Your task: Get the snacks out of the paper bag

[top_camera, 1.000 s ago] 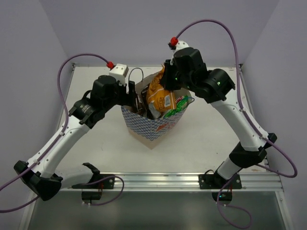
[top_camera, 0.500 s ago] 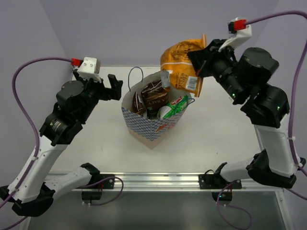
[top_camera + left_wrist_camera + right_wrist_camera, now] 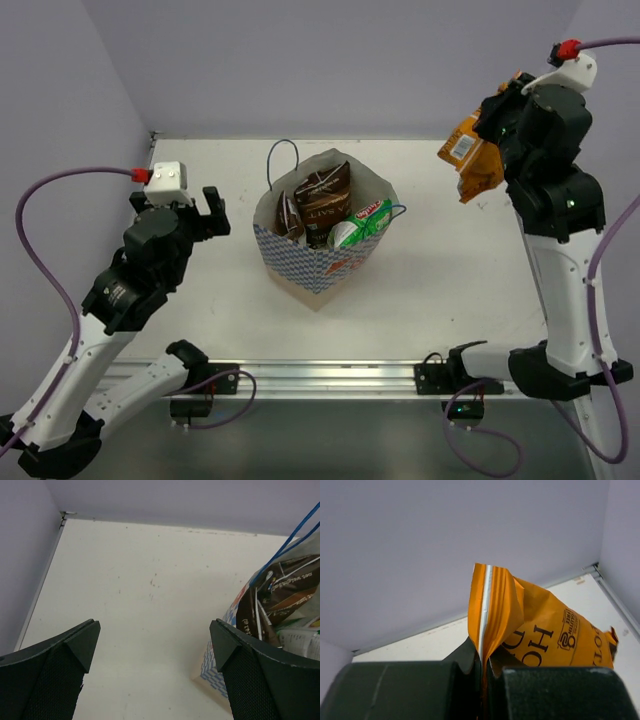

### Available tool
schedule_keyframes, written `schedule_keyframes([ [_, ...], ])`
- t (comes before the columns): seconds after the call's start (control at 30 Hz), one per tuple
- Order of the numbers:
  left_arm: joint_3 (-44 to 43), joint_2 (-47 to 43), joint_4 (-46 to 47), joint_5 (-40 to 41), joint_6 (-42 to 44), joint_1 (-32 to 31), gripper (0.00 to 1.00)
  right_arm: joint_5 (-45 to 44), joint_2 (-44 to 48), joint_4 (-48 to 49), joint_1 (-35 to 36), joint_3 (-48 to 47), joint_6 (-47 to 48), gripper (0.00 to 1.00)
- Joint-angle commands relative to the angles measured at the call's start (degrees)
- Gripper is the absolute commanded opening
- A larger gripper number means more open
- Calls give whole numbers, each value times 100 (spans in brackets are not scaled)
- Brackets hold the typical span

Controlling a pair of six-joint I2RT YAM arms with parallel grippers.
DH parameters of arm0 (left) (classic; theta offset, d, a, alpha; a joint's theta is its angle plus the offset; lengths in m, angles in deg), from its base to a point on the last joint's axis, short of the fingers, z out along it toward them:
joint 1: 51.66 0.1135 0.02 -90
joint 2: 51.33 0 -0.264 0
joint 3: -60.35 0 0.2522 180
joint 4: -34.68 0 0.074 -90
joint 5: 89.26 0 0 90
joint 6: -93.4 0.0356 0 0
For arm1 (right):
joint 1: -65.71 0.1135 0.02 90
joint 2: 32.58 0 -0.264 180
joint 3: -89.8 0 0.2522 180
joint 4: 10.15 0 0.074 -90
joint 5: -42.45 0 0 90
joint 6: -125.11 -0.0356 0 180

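Note:
The cream paper bag (image 3: pixel 318 262) with a blue checked band stands open mid-table. Two dark brown packets (image 3: pixel 326 202) and a green-and-white packet (image 3: pixel 362 222) stick out of it. My right gripper (image 3: pixel 492 128) is shut on the top seam of the orange-yellow packet (image 3: pixel 472 160), held high over the table's right side, away from the bag; the wrist view shows the jaws (image 3: pixel 484 665) pinching the packet (image 3: pixel 545 630). My left gripper (image 3: pixel 180 200) is open and empty left of the bag. Its wrist view (image 3: pixel 155 645) shows the bag (image 3: pixel 217 677) and a brown packet (image 3: pixel 280 600) at the right.
The bag's thin blue cord handles loop up at its back (image 3: pixel 283 150) and right side (image 3: pixel 295 535). Lilac walls close the table at the back and sides. A metal rail (image 3: pixel 330 375) runs along the near edge between the arm bases.
My right gripper lifted the orange-yellow packet out of the bag and carried it up and to the right. My left gripper let go of the bag's rim, opened and drew back to the left.

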Motion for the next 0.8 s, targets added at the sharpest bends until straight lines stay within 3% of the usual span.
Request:
schedule_keyframes([
  [0.0, 474, -359, -278, 257, -426, 47, 100, 570, -292, 287, -652, 434, -567, 0],
  [0.2, 774, -527, -560, -43, -796, 47, 100, 1406, -1478, 462, -1296, 646, -754, 0],
  [0.5, 590, -430, -762, -201, -840, 47, 100, 3295, -3719, 2006, -1709, -497, -1261, 0],
  [0.6, 502, -342, -806, -306, -831, 38, 100, 4288, -4010, 2815, -2096, -68, -2094, 0],
  [0.67, 467, -298, -789, -394, -814, 47, 100, 4570, -4011, 3624, -2271, 722, -2335, 0],
  [0.77, 475, -263, -648, -657, -682, 47, 100, 4755, -4089, 3969, -2465, 1523, -2424, 0],
])
